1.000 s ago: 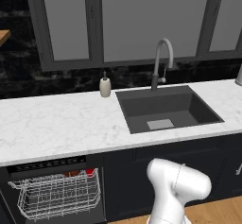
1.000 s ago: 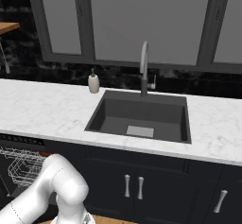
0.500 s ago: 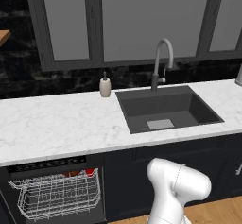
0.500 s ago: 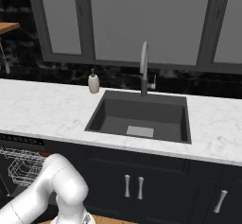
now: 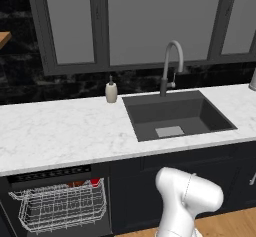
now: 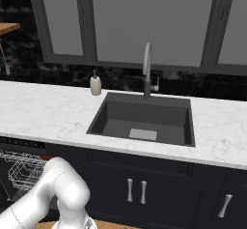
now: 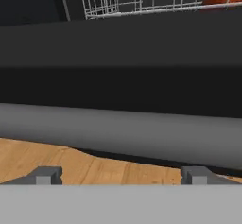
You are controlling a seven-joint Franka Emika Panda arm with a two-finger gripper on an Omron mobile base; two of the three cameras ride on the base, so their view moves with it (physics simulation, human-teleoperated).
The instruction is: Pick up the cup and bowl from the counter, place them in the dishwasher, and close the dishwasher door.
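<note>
Dishes loaded, door left to shut

My pincer [image 7: 121, 175], fingers apart and empty, sits low by the dishwasher door's handle [image 7: 121, 133]; the cup [image 5: 94, 182] and bowl [image 5: 76, 184] rest in the rack [image 5: 60, 208] below the worktop [image 5: 60, 136].

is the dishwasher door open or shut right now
Open. The white wire rack shows uncovered under the counter, and in the hand view the dishwasher door lies folded down, its bar handle close ahead.
</note>
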